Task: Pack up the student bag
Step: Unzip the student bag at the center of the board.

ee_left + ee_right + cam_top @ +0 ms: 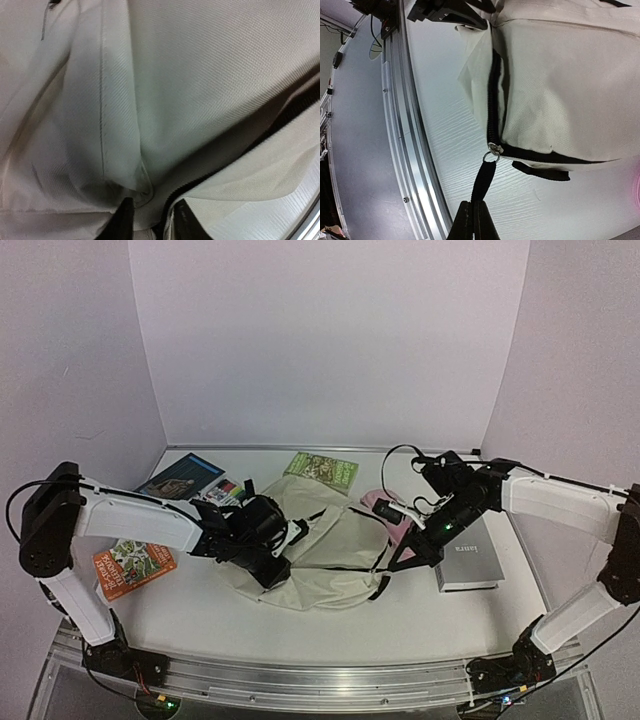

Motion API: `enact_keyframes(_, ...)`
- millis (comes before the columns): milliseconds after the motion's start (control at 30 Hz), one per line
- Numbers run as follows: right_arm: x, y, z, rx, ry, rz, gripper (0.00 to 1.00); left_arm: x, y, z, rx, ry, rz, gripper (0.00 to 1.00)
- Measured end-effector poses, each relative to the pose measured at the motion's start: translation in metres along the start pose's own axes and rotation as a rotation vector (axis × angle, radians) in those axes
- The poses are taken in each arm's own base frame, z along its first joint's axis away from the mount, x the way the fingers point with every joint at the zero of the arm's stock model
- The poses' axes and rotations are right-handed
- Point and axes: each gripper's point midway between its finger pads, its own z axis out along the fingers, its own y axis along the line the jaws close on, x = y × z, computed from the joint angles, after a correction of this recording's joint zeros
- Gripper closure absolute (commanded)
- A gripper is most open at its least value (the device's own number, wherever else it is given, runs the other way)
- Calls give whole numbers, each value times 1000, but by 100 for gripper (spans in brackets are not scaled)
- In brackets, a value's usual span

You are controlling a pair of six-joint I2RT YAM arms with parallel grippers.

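Your student bag (335, 540) lies mid-desk (430, 620). At its 3 o'clock edge your right gripper (472, 220) pinches the black zipper pull (485, 182). At 9 o'clock your left gripper (152, 220) sits parted around bag fabric.

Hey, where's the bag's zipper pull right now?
Right wrist view, bottom centre: the black zipper pull runs from the bag's corner into the shut right gripper, over the table.
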Motion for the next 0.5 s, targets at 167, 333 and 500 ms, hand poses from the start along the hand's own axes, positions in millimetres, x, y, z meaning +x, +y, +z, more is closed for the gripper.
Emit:
enact_keyframes(167, 0, 7, 9, -36, 14, 42, 100, 1, -17, -29, 12, -40, 66, 48)
enact_keyframes(333, 0, 3, 23, -67, 34, 98, 100, -2, -67, -32, 86, -58, 167, 42)
enact_keyframes(500, -4, 0, 27, -73, 32, 117, 100, -10, -93, -13, 124, -60, 203, 48)
